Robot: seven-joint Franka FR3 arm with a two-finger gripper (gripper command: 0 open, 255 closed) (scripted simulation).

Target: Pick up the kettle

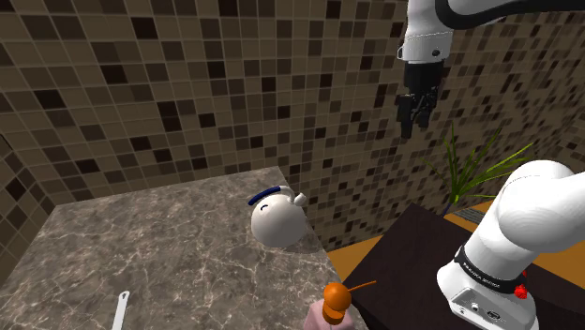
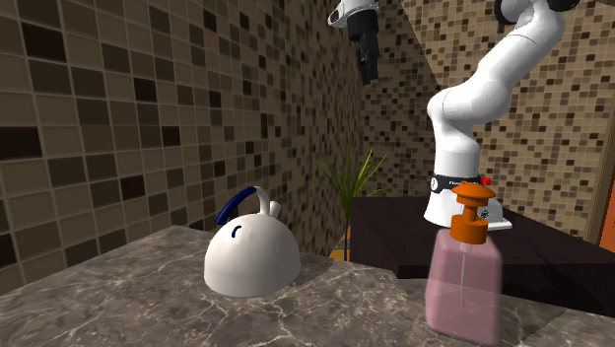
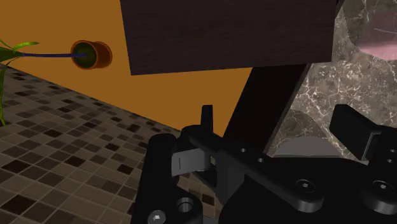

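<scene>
The white kettle, rounded, with a blue handle arching over its top and a short spout, is sitting upright on the grey marble counter, close to the counter's far corner on the side nearest the dark stand. The black gripper is hanging high in front of the brown mosaic-tiled wall, pointing downward from the end of the white arm. In the shoulder view the kettle is lying well below the gripper and off to its left. In the second exterior view it is likewise sitting far beneath the gripper and to the left of it. The two are well apart, with nothing between the fingers. In the wrist view the fingers are standing apart from each other, so the pincer is spread and gripping nothing. That view is looking down past them onto the stand's dark top, an orange floor, an edge of the marble and a round plant pot. A pink soap dispenser with an orange pump is standing at the counter's near edge, apart from the kettle. A green potted plant is rising behind the stand against the wall.
</scene>
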